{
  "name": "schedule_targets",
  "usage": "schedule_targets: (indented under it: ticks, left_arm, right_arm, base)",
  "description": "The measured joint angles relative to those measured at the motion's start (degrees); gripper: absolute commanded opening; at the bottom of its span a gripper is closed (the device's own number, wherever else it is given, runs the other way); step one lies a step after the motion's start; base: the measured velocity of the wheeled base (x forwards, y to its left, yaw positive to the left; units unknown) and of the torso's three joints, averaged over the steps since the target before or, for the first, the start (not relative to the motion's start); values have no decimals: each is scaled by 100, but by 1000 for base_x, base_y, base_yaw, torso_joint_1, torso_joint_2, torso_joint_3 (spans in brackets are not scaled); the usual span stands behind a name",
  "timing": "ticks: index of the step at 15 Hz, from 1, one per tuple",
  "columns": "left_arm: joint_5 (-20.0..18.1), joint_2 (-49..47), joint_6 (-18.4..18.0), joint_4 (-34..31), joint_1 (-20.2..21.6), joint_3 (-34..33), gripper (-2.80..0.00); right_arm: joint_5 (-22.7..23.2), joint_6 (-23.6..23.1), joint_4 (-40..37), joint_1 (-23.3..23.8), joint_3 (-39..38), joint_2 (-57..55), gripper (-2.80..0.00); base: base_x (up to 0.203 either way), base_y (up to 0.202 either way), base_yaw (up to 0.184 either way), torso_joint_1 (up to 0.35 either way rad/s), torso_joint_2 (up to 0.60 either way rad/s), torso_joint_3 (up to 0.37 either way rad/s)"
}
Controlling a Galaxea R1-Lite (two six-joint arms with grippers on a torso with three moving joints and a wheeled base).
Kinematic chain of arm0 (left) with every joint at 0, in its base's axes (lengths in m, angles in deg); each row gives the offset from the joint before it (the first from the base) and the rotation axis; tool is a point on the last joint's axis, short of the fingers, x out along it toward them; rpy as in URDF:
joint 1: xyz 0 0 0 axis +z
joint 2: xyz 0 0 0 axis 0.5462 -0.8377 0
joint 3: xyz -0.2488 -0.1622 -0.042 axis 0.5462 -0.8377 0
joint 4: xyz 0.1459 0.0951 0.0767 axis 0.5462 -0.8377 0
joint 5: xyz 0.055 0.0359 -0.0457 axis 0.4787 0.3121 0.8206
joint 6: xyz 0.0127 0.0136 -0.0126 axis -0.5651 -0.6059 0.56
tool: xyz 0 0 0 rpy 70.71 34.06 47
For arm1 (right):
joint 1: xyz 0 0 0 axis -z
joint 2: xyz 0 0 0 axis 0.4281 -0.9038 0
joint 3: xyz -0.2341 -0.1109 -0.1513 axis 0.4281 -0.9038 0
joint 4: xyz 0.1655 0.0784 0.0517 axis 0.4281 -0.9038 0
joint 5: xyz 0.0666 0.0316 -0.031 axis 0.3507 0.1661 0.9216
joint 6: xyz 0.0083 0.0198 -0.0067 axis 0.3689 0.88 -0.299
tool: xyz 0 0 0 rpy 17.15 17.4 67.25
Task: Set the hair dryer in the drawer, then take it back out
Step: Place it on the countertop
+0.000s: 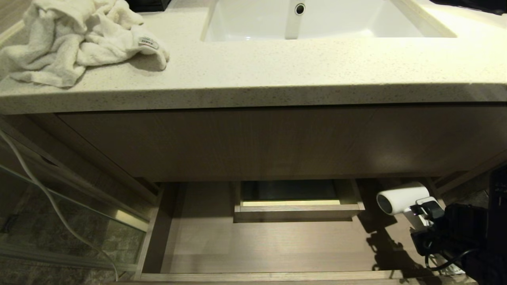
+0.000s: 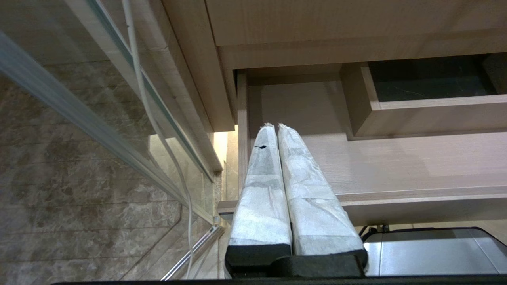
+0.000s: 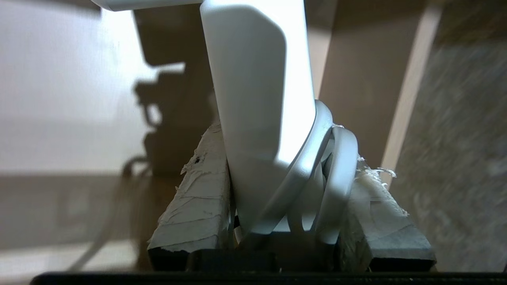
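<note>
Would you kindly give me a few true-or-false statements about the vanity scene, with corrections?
1. The drawer is pulled open. True.
2. The right claw grips the hair dryer by its handle and cord. True.
3. The hair dryer lies on the countertop. False: it is held over the drawer's right end.
4. The left claw is wide open. False: its fingers are together.
5. A towel lies on the countertop. True.

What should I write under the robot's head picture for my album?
Right gripper holds the white hair dryer over the open drawer's right side, below the sink counter.
</note>
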Motion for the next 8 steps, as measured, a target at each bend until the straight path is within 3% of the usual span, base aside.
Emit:
schedule_targets:
  ticks: [8]
  left_arm:
    - [2, 0, -1, 0, 0, 0, -280]
  right_arm:
    - [-147, -5, -5, 5, -222, 187, -280]
  base:
    - [0, 0, 0, 0, 0, 0]
